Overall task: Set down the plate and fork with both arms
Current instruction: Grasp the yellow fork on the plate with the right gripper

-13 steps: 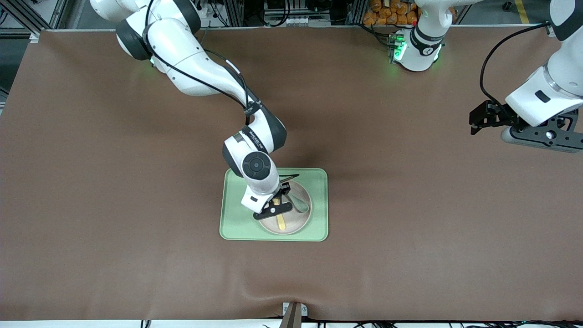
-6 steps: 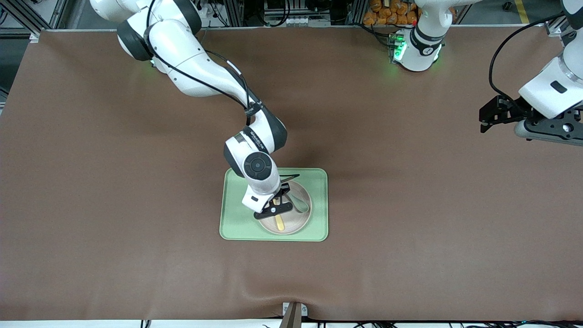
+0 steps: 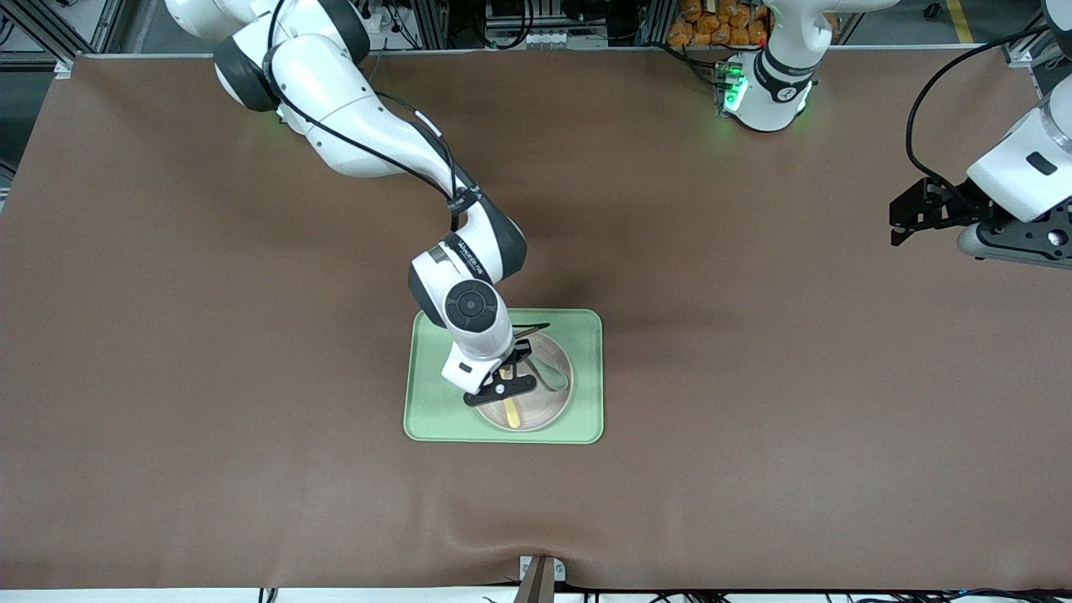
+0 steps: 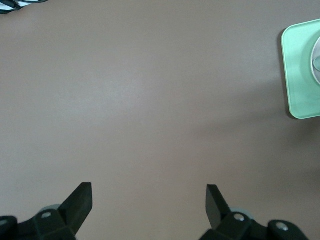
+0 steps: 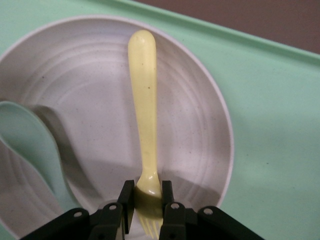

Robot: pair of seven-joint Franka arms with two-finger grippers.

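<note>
A: Counted: 2 white jointed arms, 1 plate (image 3: 536,392), 1 fork (image 3: 512,409), 1 spoon (image 3: 548,374), 1 tray (image 3: 435,402), all on 1 brown worktop (image 3: 251,419)

B: Shapes and surfaces?

A: Plate (image 5: 90,105) round, shallow, off-white, matte, finely speckled, ringed with faint concentric ridges. Sits on the tray, toward the left arm's end of it. Tray (image 5: 270,130) rectangular, light green, smooth, corners rounded, rim slightly raised. Fork (image 5: 145,115) pale yellow, plastic-looking, smooth, handle end rounded, tines short. Spoon (image 5: 35,155) pale teal, smooth, lying in the plate beside the fork

B: Fork's place?

A: Over the plate, handle pointing toward the front camera. Whether resting on the plate or just above it: cannot tell

B: Right pincer (image 3: 501,387)?

A: Low over the plate, clamped on the fork's neck just above the tines. In the right wrist view, right pincer (image 5: 148,199) black, 2 fingers (image 5: 126,196) pressed against the fork from either side

B: Left pincer (image 3: 909,219)?

A: Over bare worktop at the left arm's end, well apart from the tray, waiting. In the left wrist view, left pincer (image 4: 149,201) spread wide, nothing between its 2 black fingers (image 4: 80,200), only matte brown worktop (image 4: 150,100) below and 2 corners of the tray (image 4: 300,75) at the picture's edge
</note>
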